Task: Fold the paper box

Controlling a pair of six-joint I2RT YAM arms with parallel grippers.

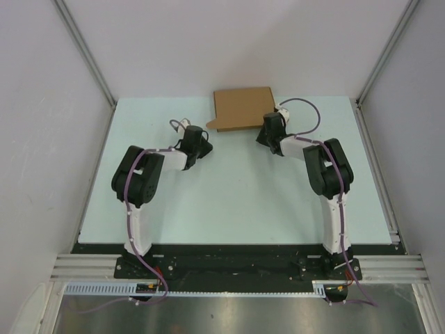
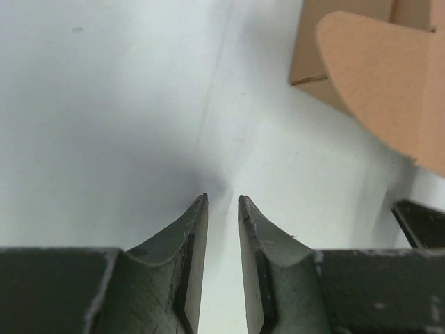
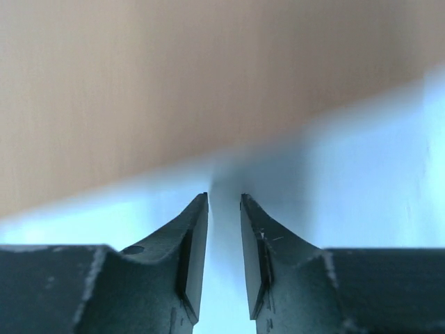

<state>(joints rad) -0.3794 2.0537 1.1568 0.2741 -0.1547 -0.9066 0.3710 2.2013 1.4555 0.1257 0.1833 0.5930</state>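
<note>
Right hand [image 3: 224, 197] beside brown, round-flapped paper box [image 1: 243, 106].

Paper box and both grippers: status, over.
Left gripper narrowly parted, empty, short of the paper box. Right gripper narrowly parted, empty, close at its near edge; contact unclear. Box lies at the far edge of the table. Nothing else in the way.

Pale green counter [image 1: 236, 202], one item on it.
Brown paper box [image 1: 242, 108] lies at the far edge, about mid-width. A rounded flap sticks out from its near-left corner over the counter surface.
</note>
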